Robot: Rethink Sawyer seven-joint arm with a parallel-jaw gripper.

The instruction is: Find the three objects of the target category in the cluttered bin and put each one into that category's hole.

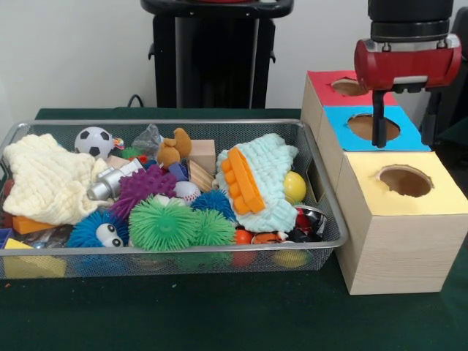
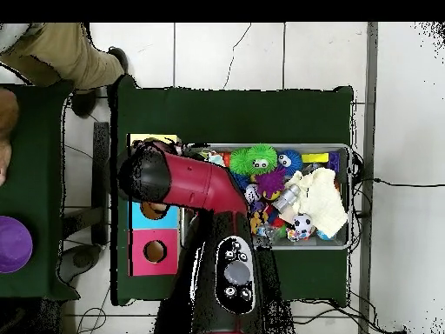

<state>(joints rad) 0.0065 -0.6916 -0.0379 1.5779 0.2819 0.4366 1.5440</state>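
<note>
The wire mesh bin (image 1: 183, 252) fills the left of the front view, heaped with toys; it also shows in the overhead view (image 2: 348, 174). No knotted rope toy shows in either view. The yellow-faced box (image 1: 439, 197) stands nearest in a row of three boxes at the right, its round hole (image 1: 404, 180) empty. My gripper (image 1: 404, 142) hangs open and empty above the yellow-faced box. In the overhead view the red arm (image 2: 187, 187) covers most of the yellow box; a strip of it shows.
The red-faced box (image 1: 322, 80) is farthest. The bin holds spiky balls (image 1: 162, 225), a cream knitted cloth (image 1: 44, 179), a mint cloth (image 1: 274, 175), a football (image 1: 93, 141) and an orange block (image 1: 245, 179). A person's leg (image 2: 61, 52) and a purple bowl (image 2: 12, 243) are beside the table.
</note>
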